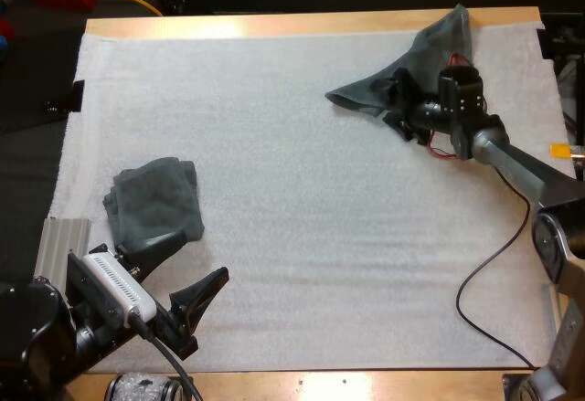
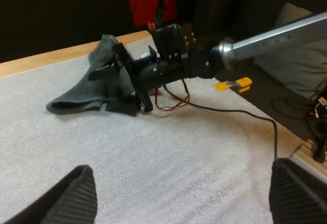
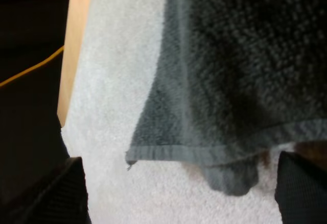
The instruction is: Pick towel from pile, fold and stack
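Two dark grey-green towels lie on the white mat (image 1: pixel 320 237) that covers the wooden desk (image 1: pixel 274 25). The near towel (image 1: pixel 155 202) lies folded in a flat square by the mat's left edge, just beyond the left tool (image 1: pixel 206 255). That tool hangs high over the near left part of the mat with its two black fingers (image 1: pixel 174 244) spread wide and holding nothing. One fingertip seems to reach the square's near edge, but I cannot tell whether it touches the cloth. From the left wrist, the left tool (image 2: pixel 181 168) stands open over bare mat, well apart from the far towel (image 2: pixel 82 96). The far towel (image 1: pixel 416 58) lies at the far right of the mat, one end up on the desk's wooden far edge. The rest stretches inward to a long point. The right tool (image 1: pixel 395 106) is at this towel's near side, its arm coming in from the right. Seen from the left wrist, the cloth rises in a peak against the right tool (image 2: pixel 125 83). From the right wrist, the right tool (image 3: pixel 181 160) has its fingers (image 3: pixel 51 193) far apart. The far towel (image 3: pixel 240 66) shows its hemmed edge between them, and the cloth is not squeezed.
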